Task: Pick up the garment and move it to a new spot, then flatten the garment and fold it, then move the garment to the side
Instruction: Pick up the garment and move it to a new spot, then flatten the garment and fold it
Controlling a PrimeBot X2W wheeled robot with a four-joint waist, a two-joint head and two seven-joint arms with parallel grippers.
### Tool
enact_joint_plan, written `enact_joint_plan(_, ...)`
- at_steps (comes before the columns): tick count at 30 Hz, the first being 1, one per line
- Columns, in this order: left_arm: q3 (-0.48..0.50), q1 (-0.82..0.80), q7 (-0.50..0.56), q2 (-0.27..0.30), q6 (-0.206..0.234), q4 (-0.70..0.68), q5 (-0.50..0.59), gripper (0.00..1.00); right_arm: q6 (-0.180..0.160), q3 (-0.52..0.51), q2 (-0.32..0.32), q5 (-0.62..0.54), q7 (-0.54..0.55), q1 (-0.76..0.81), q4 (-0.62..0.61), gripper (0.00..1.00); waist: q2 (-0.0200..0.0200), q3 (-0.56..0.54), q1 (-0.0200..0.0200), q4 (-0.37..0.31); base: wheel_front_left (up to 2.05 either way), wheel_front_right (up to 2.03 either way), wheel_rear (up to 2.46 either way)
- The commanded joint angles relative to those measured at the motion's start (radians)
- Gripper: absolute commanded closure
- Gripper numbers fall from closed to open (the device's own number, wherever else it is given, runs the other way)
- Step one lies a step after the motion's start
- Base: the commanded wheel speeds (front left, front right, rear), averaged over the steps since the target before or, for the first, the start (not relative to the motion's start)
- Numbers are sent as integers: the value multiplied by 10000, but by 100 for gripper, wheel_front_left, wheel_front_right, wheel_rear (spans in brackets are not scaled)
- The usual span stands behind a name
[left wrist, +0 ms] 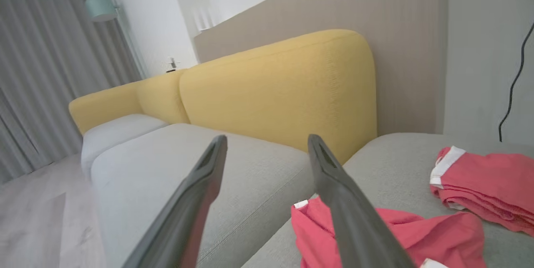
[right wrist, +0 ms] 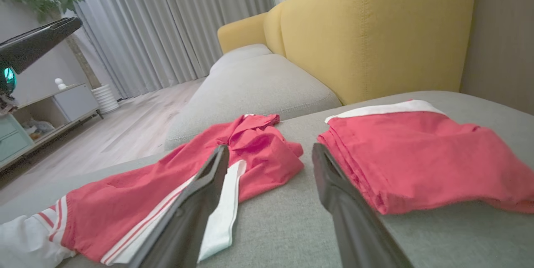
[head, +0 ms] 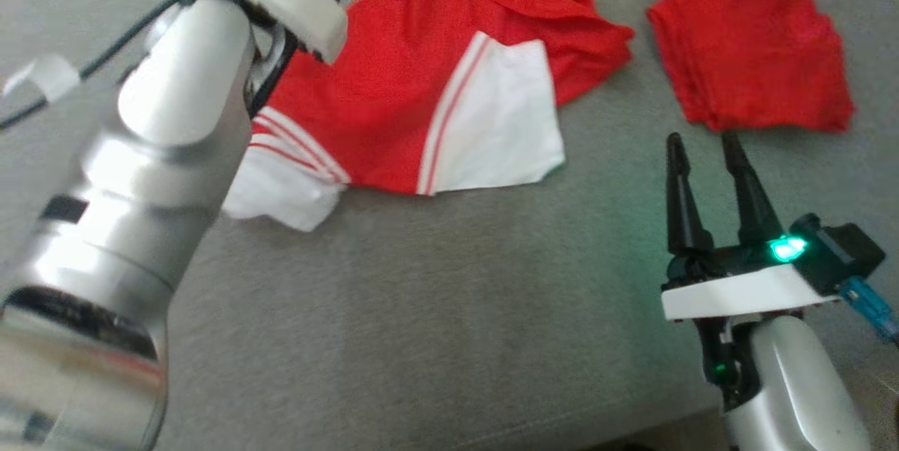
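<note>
Rumpled on the sofa seat [head: 456, 310] beside a folded red garment [head: 751, 50] (likely already done), the red-and-white garment [head: 421, 86] lies ungripped, left gripper [left wrist: 267, 142] and right gripper [head: 702, 145] both with fingers spread, seemingly ready for flattening.

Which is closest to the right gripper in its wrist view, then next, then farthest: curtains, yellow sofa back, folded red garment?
1. Folded red garment, just ahead on the right.
2. Yellow sofa back, behind it.
3. Grey curtains, far left across the room.
</note>
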Motion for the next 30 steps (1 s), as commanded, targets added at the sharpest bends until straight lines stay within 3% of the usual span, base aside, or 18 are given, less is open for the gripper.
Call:
enact_joint_plan(1, 395, 19, -79, 338, 99, -419, -121, 0, -7, 75, -24, -110, -107, -98, -263, 0, 0, -549, 0, 720, 0, 0, 0)
enact_joint_plan(10, 1393, 3856, -87, 978, 1314, -3222, -227, 0, -7, -488, -24, -693, -107, 415, -254, 0, 0, -1692, 0, 2336, 0, 0, 0)
enact_joint_plan(20, 2896, 8779, -88, 1149, 3076, -6223, 64, 0, -7, -703, -24, -788, -107, 1113, -368, 0, 0, -2407, 0, 3007, 0, 0, 0)
enact_joint_plan(24, 3279, 9831, -89, 942, 3175, -6747, 411, 0, -7, -631, -24, -811, -107, 1277, -348, 0, 0, -2471, 0, 3067, 0, 0, 0)
enact_joint_plan(30, 3376, 9918, -89, 690, 2710, -6797, 867, 0, -7, -482, -24, -811, -107, 1218, -322, 0, 0, -2406, 0, 2878, 0, 0, 0)
